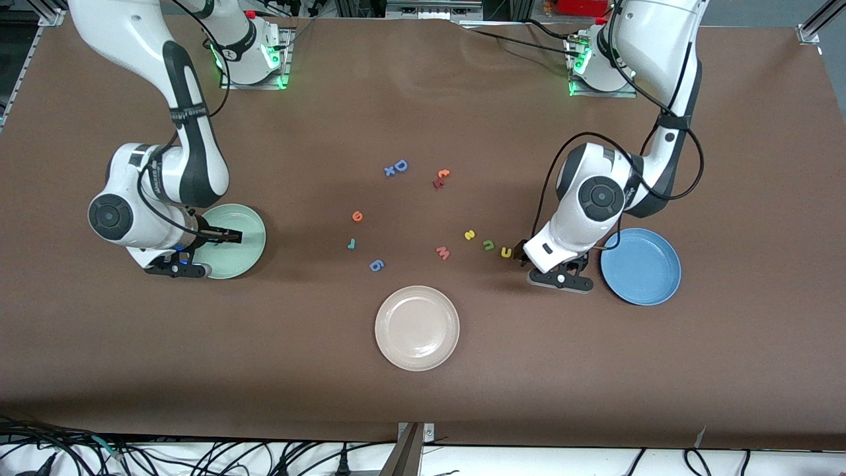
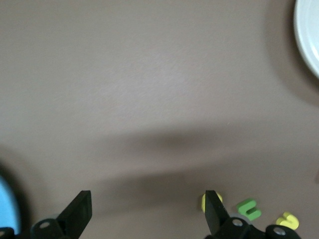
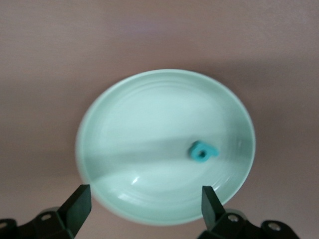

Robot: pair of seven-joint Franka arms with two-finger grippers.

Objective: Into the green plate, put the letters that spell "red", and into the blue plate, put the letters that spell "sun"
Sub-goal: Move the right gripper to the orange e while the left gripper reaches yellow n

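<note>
Fingers spread on my right gripper (image 3: 142, 206) over the green plate (image 1: 254, 254), where the teal d (image 3: 202, 151) lies released, while my left gripper (image 2: 147, 211), also spread, should settle squarely astride the yellow u (image 1: 506, 252) beside the blue plate (image 1: 651, 291).

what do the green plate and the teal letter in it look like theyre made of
The green plate looks like glazed ceramic or hard plastic: smooth, glossy, with faint concentric rings and soft reflections. The teal letter lying in it looks like soft foam: thick, matte, with rounded edges. Neither can be told for sure by look alone.
</note>
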